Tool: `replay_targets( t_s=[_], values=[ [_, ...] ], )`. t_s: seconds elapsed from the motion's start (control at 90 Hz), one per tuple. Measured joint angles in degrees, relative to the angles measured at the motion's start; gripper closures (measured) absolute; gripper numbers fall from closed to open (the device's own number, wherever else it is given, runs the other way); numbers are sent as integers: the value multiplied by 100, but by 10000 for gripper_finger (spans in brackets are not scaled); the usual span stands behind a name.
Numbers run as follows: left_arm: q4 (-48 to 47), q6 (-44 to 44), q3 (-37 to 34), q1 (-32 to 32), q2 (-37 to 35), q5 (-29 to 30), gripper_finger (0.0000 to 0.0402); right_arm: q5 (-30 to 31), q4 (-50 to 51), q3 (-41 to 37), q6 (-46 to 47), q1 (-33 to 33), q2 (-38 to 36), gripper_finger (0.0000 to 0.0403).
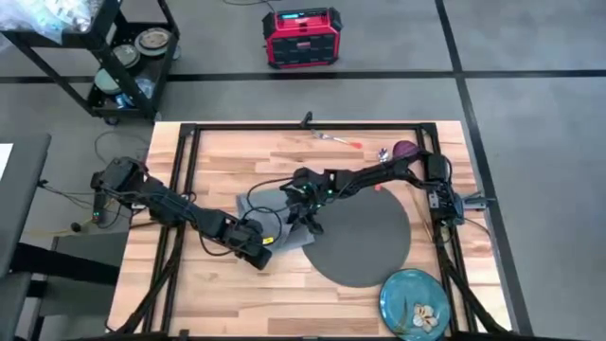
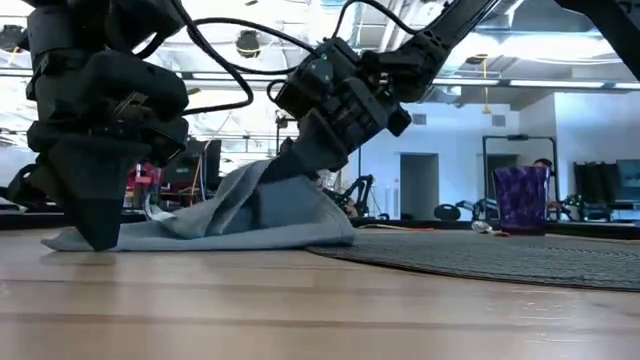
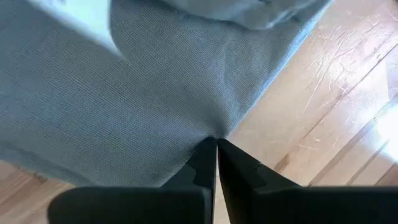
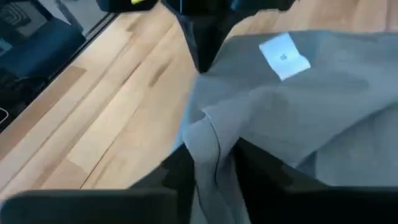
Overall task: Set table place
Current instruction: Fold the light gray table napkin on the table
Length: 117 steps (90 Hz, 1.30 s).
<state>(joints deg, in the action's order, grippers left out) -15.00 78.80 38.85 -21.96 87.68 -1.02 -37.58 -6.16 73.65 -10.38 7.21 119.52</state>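
Napkin (image 1: 270, 216), grey cloth, lies near the centre of the counter (image 1: 189, 294), its right edge overlapping the left rim of the round dark mat (image 1: 365, 242). Left tool (image 3: 216, 149) is closed on one corner of the napkin, pressed down at the counter surface. Right tool (image 4: 211, 158) is closed on a raised fold of the cloth, holding that part lifted off the counter. A small white label (image 4: 283, 56) is sewn to the napkin; its print cannot be read. Plate (image 1: 415, 301) sits at the near right corner of the counter, just beside the mat. Purple cup (image 1: 404, 150) and orange-handled utensil (image 1: 339, 140) lie along the far edge. The near left part of the counter is bare wood.
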Motion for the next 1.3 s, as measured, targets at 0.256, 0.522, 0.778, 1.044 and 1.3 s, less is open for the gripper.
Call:
replay_targets(
  t_s=[0.256,0.522,0.778,1.044,1.3],
  values=[
    [51,-78,0,0,-2,0,402,339,-245,0,527,196,1,184],
    [58,-159,1,2,-2,-2,402,759,-323,0,685,281,2,179],
    [59,-218,2,2,-2,-2,402,927,-318,0,1073,601,2,191],
    [60,-217,2,2,-2,-2,402,450,-250,0,858,459,4,315],
    [76,-213,2,2,-2,-2,402,439,-307,0,944,397,4,330]
  ],
)
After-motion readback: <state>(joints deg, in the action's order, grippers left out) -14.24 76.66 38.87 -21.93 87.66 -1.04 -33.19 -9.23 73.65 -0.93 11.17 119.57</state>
